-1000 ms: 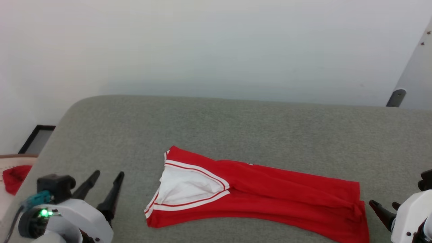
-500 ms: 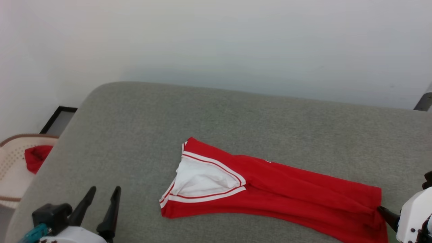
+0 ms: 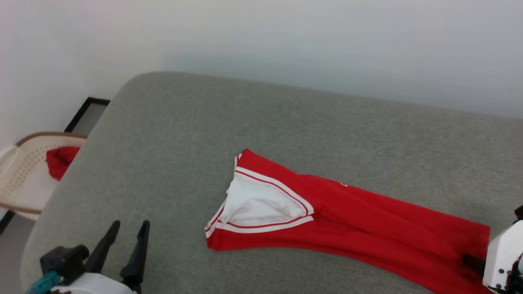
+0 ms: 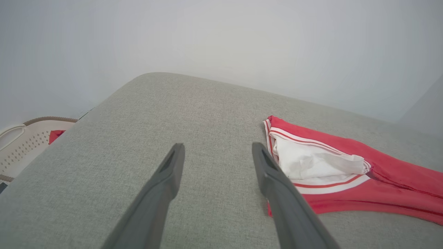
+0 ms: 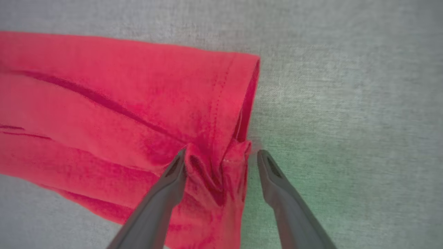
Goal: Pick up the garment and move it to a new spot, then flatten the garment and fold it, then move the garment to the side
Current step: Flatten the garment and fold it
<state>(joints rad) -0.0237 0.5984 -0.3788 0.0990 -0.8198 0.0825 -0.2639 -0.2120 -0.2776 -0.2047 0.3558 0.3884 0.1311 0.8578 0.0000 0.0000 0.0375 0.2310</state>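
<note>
Nearest you at the right, the right pincer (image 5: 221, 154) stands with jaws wide apart and grips nothing. It straddles a puckered bunch of the garment (image 3: 367, 220) at the hem (image 5: 242, 100). One finger is over red cloth, the other over bare grey worktop (image 3: 286, 122) just past the hem edge. You cannot tell whether the tips touch down.

At the near left, the left pincer (image 3: 130, 224) is also spread wide and empty, over bare worktop. It sits well apart from the garment, whose closest part lies to its right and a little farther off.

The garment lies flat on the worktop as a long, narrow red strip. Its long axis runs from the hem at the near right, up and leftward, to the white opening (image 3: 261, 204) with striped trim near the middle of the worktop.

The right arm is plainly the nearer one, already at the hem end. Closing there would likely take the bunched cloth. The left arm would have to travel right to reach the white end.

Off the far-left edge stands a pale basket (image 3: 24, 175) holding a red cloth (image 3: 59, 159).
</note>
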